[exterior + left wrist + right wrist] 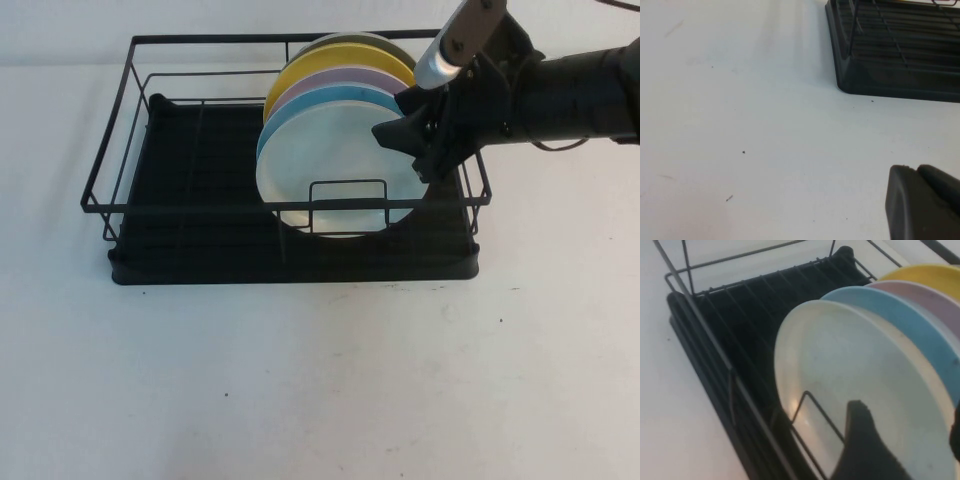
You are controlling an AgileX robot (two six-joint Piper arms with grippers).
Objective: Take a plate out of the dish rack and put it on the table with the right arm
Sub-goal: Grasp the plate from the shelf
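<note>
The white plate [330, 170] stands on edge at the front of a row of plates in the black wire dish rack [110, 150], which sits on the white table [320, 380]. My right gripper [397, 115] is open at the plate's upper right rim. In the right wrist view, one finger [860, 440] is in front of the plate's face [855, 365] and the other shows at the frame edge, so the right gripper [910, 412] straddles the rim. My left gripper [915, 170] is shut and empty, low over the table well away from the rack.
Behind the white plate stand a light blue plate [320, 95], a lilac plate [335, 80], a yellow plate [300, 65] and a dark one at the back. The left half of the rack holds no dishes. Bare table lies in front of the rack.
</note>
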